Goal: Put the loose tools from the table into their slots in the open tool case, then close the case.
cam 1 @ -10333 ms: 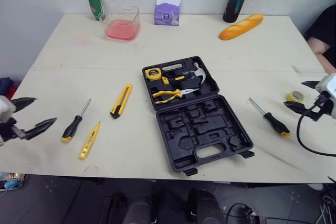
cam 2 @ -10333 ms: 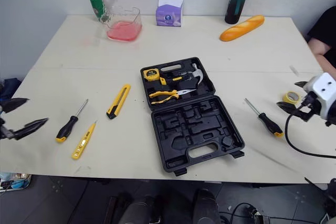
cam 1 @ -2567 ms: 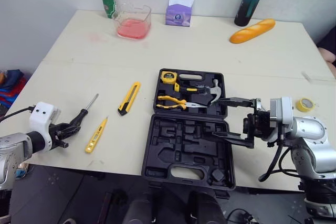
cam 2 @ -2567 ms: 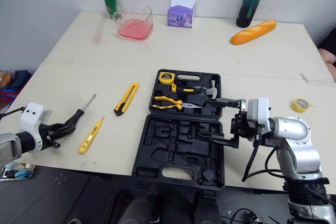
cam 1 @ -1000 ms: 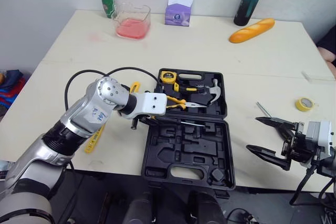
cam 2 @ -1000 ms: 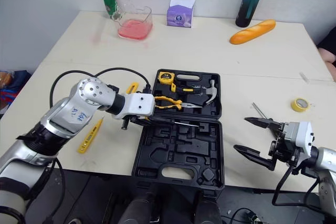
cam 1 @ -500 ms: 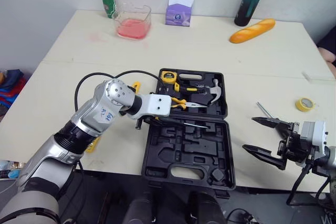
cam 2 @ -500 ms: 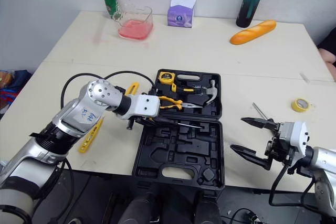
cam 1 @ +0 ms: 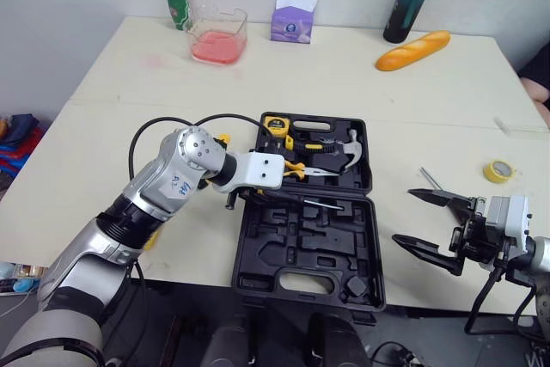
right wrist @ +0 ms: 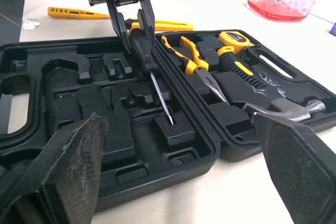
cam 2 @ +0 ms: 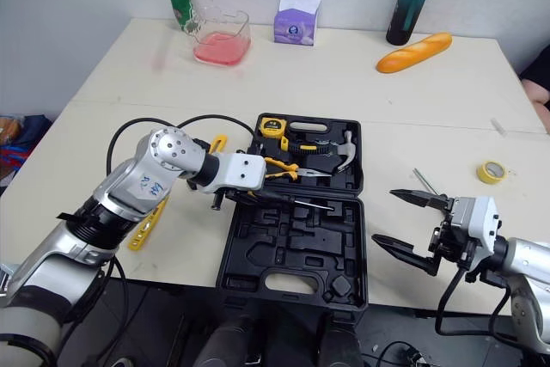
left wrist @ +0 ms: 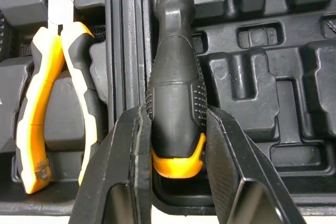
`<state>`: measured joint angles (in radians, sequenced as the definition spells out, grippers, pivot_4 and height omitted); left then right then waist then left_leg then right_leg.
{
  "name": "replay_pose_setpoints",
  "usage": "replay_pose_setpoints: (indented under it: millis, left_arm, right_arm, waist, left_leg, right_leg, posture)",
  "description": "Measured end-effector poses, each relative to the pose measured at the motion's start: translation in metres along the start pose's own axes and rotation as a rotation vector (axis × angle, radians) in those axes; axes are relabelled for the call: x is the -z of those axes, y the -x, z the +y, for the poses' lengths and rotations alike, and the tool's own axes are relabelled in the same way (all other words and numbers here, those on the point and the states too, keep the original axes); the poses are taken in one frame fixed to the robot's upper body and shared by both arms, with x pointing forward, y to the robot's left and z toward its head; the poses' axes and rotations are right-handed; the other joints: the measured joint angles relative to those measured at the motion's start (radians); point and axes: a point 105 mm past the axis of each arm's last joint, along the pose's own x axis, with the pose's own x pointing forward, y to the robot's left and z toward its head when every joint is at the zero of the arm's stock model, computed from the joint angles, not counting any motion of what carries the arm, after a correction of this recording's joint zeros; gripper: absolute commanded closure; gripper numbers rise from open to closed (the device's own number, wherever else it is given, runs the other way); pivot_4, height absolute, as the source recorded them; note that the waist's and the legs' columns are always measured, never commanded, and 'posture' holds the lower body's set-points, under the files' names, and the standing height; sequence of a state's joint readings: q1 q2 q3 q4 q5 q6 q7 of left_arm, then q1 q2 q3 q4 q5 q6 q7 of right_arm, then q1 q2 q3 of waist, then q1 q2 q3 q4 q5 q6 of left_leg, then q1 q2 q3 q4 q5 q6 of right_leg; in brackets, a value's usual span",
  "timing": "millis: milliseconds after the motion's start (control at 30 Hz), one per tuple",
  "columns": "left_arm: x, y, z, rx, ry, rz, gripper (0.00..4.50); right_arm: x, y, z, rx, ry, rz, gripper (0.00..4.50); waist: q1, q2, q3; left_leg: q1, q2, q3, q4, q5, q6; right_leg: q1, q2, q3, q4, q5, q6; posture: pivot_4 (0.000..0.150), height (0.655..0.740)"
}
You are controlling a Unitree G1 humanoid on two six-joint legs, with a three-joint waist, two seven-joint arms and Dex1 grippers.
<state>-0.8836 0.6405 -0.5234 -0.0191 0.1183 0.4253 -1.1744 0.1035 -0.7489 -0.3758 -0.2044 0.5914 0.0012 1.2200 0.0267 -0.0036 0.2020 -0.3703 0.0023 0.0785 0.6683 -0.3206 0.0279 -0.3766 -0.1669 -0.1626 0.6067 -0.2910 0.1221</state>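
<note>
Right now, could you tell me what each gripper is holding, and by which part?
Left gripper holds the screwdriver by its handle; right gripper holds nothing.

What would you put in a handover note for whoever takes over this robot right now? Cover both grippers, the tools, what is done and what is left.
Left gripper: shut on a screwdriver, held over the open case, tip on the near tray, not yet in a slot.
Right gripper: open, holding nothing, right of the case.
Done: tape measure, pliers and hammer lie in the far half.
Left: seat the screwdriver; fetch the knife, tester and second screwdriver from the table; close the case.
</note>
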Motion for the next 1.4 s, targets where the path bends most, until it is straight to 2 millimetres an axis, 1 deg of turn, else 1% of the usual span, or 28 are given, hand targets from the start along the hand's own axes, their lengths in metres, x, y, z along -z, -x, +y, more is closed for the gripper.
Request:
replay_pose_setpoints:
  millis: [67, 133, 167, 233, 333, 467, 633, 700, 767, 867, 933, 1000, 1033, 1167, 1300, 1400]
  left_arm:
    - [-0.001, -0.001, 0.0, 0.002, -0.004, -0.006, 3.54]
    - [-0.002, -0.001, -0.001, 0.015, -0.006, -0.011, 2.52]
    - [-0.001, 0.0, -0.003, 0.026, -0.01, -0.01, 2.31]
    - [-0.004, -0.001, -0.002, 0.021, -0.021, -0.027, 1.35]
    - [-0.013, 0.0, 0.002, -0.006, -0.035, -0.074, 1.35]
    - [-0.017, 0.009, 0.007, -0.037, -0.024, -0.128, 1.35]
    - [-0.015, 0.014, 0.0, -0.015, -0.002, -0.201, 1.35]
    - [-0.012, 0.021, -0.002, -0.012, 0.003, -0.227, 1.35]
    - [-0.015, 0.031, 0.001, -0.033, 0.008, -0.287, 1.35]
    - [-0.026, 0.039, 0.006, -0.068, 0.018, -0.394, 2.11]
    - [-0.029, 0.035, 0.001, -0.059, 0.08, -0.489, 3.03]
    - [-0.027, 0.027, -0.005, -0.039, 0.134, -0.522, 3.95]
    - [-0.027, 0.024, -0.004, -0.044, 0.155, -0.535, 4.46]
    - [-0.029, 0.014, -0.001, -0.072, 0.192, -0.555, 4.49]
    - [-0.023, -0.01, -0.01, -0.051, 0.23, -0.503, 4.49]
    - [-0.02, -0.019, -0.011, -0.049, 0.257, -0.485, 4.49]
  right_arm:
    - [-0.001, -0.001, 0.0, 0.002, 0.005, -0.002, 0.0]
    - [-0.004, -0.002, 0.001, 0.0, 0.012, -0.005, 0.0]
    - [-0.005, -0.003, 0.001, -0.001, 0.017, -0.007, 0.0]
    - [-0.006, -0.004, 0.001, 0.002, 0.011, -0.004, 0.0]
    - [-0.009, -0.006, 0.001, 0.002, 0.015, -0.006, 0.0]
    - [-0.009, -0.007, 0.001, 0.008, 0.01, -0.004, 0.0]
    - [-0.009, -0.007, 0.0, 0.015, 0.008, -0.004, 0.0]
    - [-0.009, -0.007, 0.0, 0.017, 0.007, -0.003, 0.0]
    - [-0.009, -0.007, 0.0, 0.022, 0.003, -0.003, 0.0]
    - [-0.008, -0.007, -0.001, 0.028, -0.001, -0.002, 0.0]
    - [-0.008, -0.006, -0.001, 0.031, -0.004, 0.001, 0.0]
    - [-0.006, -0.005, 0.0, 0.033, -0.01, 0.005, 0.0]
    - [-0.005, -0.004, 0.001, 0.037, -0.014, 0.008, 0.0]
    - [-0.004, -0.003, 0.002, 0.041, -0.013, 0.011, 0.0]
    - [-0.005, 0.001, 0.001, 0.05, -0.003, 0.014, 0.0]
    - [-0.005, 0.001, 0.001, 0.048, 0.007, 0.013, 0.0]
  waist:
    - [0.0, 0.0, 0.0]
    - [0.001, 0.0, 0.0]
    - [0.001, 0.0, 0.0]
    - [0.001, 0.0, 0.0]
    - [0.001, 0.0, 0.0]
    - [-0.003, 0.0, 0.0]
    - [-0.001, 0.0, 0.0]
    - [-0.002, 0.0, 0.0]
    - [-0.001, 0.0, 0.0]
    - [0.0, 0.0, 0.0]
    - [0.0, 0.0, 0.0]
    - [0.0, 0.0, 0.0]
    - [0.0, 0.0, 0.0]
    - [0.0, 0.0, 0.0]
    - [0.0, 0.0, 0.0]
    - [-0.002, 0.0, 0.0]
  left_leg:
    - [0.0, 0.0, 0.0, 0.0, 0.0, 0.0]
    - [0.0, 0.0, 0.0, 0.0, 0.0, 0.0]
    - [0.0, 0.0, 0.0, 0.0, 0.0, 0.0]
    - [0.0, 0.0, 0.0, 0.0, 0.0, 0.0]
    - [-0.001, 0.0, 0.0, 0.001, 0.0, 0.0]
    - [0.0, 0.0, 0.0, 0.001, 0.0, 0.0]
    - [0.0, 0.0, 0.0, 0.001, 0.0, 0.0]
    - [0.0, 0.0, 0.0, 0.001, 0.0, 0.0]
    - [0.0, 0.0, 0.0, 0.001, 0.0, 0.0]
    - [0.0, 0.0, -0.001, 0.002, 0.0, 0.001]
    - [0.0, 0.0, -0.001, 0.002, -0.001, 0.001]
    - [-0.001, 0.0, -0.001, 0.003, -0.001, 0.001]
    - [-0.001, 0.0, -0.001, 0.003, -0.001, 0.001]
    - [0.0, 0.0, -0.001, 0.004, -0.001, 0.001]
    - [-0.001, 0.0, -0.001, 0.004, -0.001, 0.001]
    - [0.0, 0.0, -0.001, 0.005, -0.001, 0.001]
  right_leg:
    - [0.0, 0.0, 0.0, 0.0, 0.0, 0.0]
    - [0.0, 0.0, 0.0, 0.0, 0.0, 0.0]
    - [0.0, 0.0, 0.0, 0.0, 0.0, 0.0]
    - [0.0, 0.0, 0.0, 0.0, 0.0, 0.0]
    - [0.0, 0.0, 0.0, 0.0, 0.0, 0.0]
    - [0.0, 0.0, 0.0, 0.0, 0.0, 0.0]
    - [0.0, 0.0, 0.0, 0.001, 0.0, 0.0]
    - [0.0, 0.0, 0.0, 0.0, 0.0, 0.0]
    - [0.0, 0.0, 0.0, 0.001, 0.0, 0.0]
    - [0.0, -0.001, 0.0, 0.001, 0.0, 0.0]
    - [0.001, -0.001, 0.0, 0.001, 0.0, 0.0]
    - [0.001, -0.001, 0.0, 0.001, 0.0, 0.0]
    - [0.001, -0.001, 0.0, 0.001, 0.0, 0.0]
    - [0.001, -0.001, 0.0, 0.002, 0.0, 0.0]
    - [0.001, -0.001, 0.0, 0.002, 0.0, 0.0]
    - [0.001, 0.0, 0.0, 0.002, 0.0, 0.0]
  posture:
    - [0.15, 0.74]
    - [0.15, 0.74]
    - [0.15, 0.74]
    - [0.15, 0.74]
    - [0.15, 0.74]
    - [0.15, 0.74]
    - [0.15, 0.74]
    - [0.15, 0.74]
    - [0.15, 0.74]
    - [0.15, 0.74]
    - [0.15, 0.74]
    - [0.15, 0.74]
    - [0.15, 0.74]
    - [0.15, 0.74]
    - [0.15, 0.74]
    - [0.15, 0.74]
